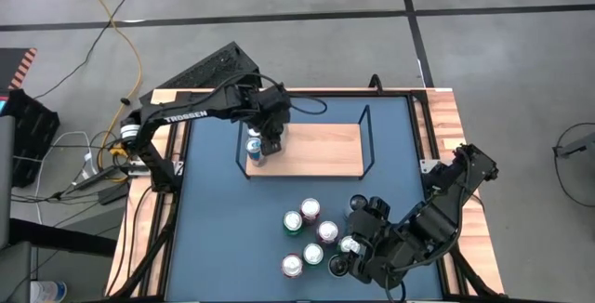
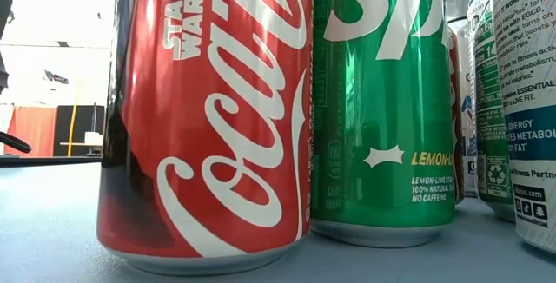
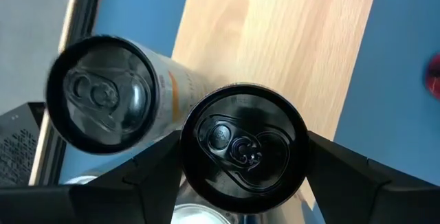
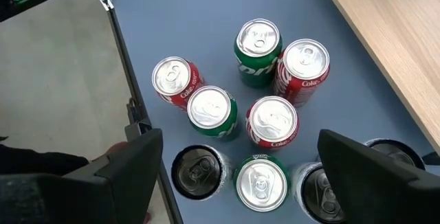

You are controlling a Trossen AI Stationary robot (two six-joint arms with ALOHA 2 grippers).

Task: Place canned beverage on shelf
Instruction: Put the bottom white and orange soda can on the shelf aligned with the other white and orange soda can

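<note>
The shelf (image 1: 316,150), a light-wood board with black wire rails, lies at the table's far middle. My left gripper (image 1: 267,142) hangs over its left end, shut on a dark-topped can (image 3: 244,145). A silver can (image 3: 103,93) stands upright close beside the held one, at the board's left end (image 1: 253,148). Several more cans (image 1: 307,233) stand in a cluster on the blue tabletop near the front; a red Coca-Cola can (image 2: 208,118) and a green Sprite can (image 2: 382,101) fill the low view. My right gripper (image 4: 240,141) hovers open above that cluster, touching none of them. My left gripper pinches the dark-topped can's side wall just under its top rim (image 3: 184,163), one finger (image 3: 148,176) on each side. The fingers come from above, slanting down. The can is upright. Its body hides its base, so I cannot tell whether it stands on the board.
An upright black rail (image 1: 367,140) closes the shelf's right end, and bare board lies between it and the cans. Blue tabletop (image 1: 214,229) is free at the front left. The right arm (image 1: 437,215) reaches in from the middle of the table's right side.
</note>
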